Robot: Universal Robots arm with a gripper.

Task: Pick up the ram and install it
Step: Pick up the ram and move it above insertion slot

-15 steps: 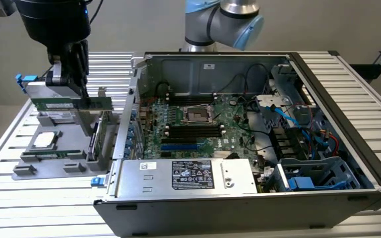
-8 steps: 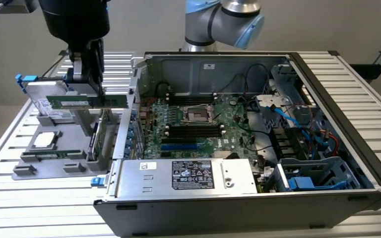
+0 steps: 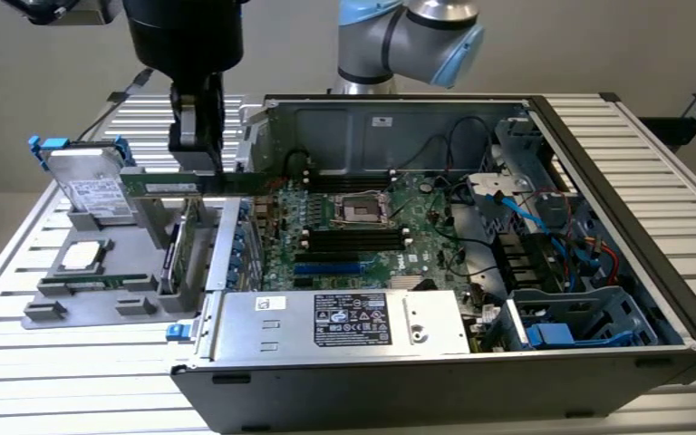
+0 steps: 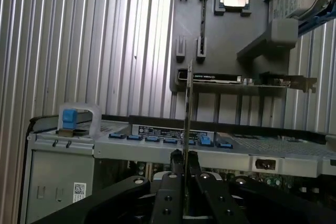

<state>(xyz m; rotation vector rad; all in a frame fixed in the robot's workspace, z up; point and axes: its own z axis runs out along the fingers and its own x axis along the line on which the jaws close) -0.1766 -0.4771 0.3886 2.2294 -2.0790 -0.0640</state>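
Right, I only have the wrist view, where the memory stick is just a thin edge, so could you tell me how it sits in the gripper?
Observer: In the exterior view the memory stick hangs level, long side horizontal, with the gripper shut on its upper edge.
Operator: Thank you. Is it over the motherboard?
Observer: No, it is across the computer case's left edge, between the grey tray and the motherboard in the exterior view.
Operator: Can you see the slots?
Observer: Yes, long black slots lie next to the processor socket on the motherboard; I cannot tell whether they are empty.
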